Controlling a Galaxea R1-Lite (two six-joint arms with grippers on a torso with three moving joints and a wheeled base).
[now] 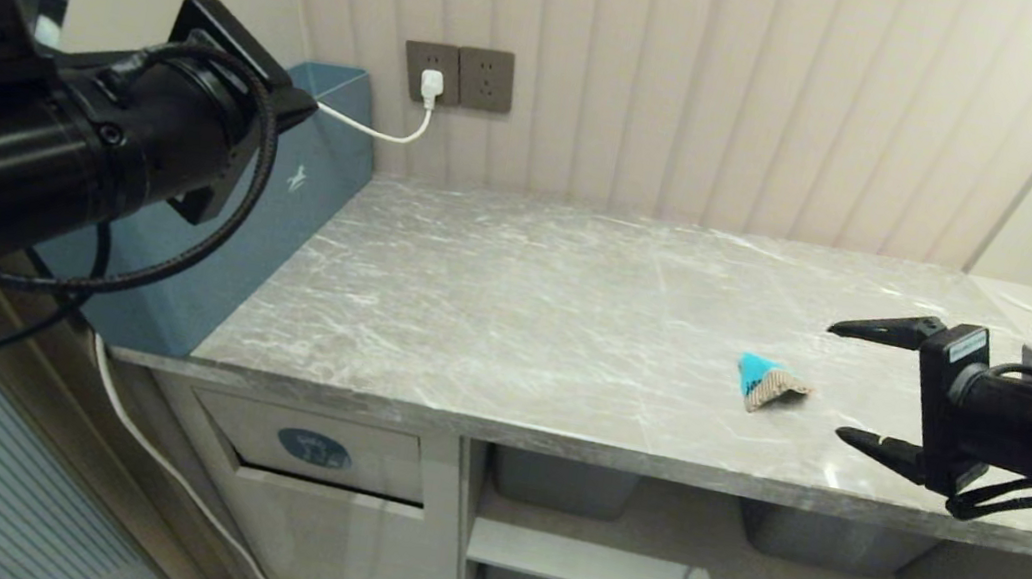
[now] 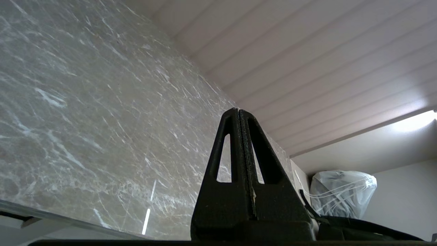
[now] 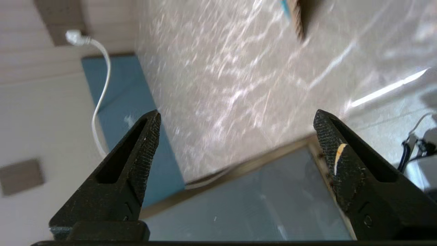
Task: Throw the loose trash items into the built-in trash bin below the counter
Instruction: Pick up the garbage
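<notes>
One cardboard scrap (image 1: 768,383) lies on the counter (image 1: 513,309), right of centre and close to the front edge. Long axis runs roughly left to right along the counter, a little tilted. Turquoise face sits at the left end; the tan corrugated end tapers toward the right, toward the right gripper (image 1: 856,383). The second scrap is not seen in any view.

Right gripper hovers just right of the scrap, apart from it, pointing left along the counter. Jaws spread wide, one finger toward the wall and one toward the front edge, nothing between them. In the right wrist view the scrap (image 3: 295,15) shows only at the picture's edge, beyond the fingertips.

Left gripper (image 2: 239,112): jaws pressed together, nothing held, seen against the marble surface. Left arm is raised at the left, in front of a blue-grey box (image 1: 287,197).

Trash bin flap (image 1: 322,449) with round blue sticker sits under the counter's left end. Grey tubs (image 1: 561,483) stand on the shelves beside it.
</notes>
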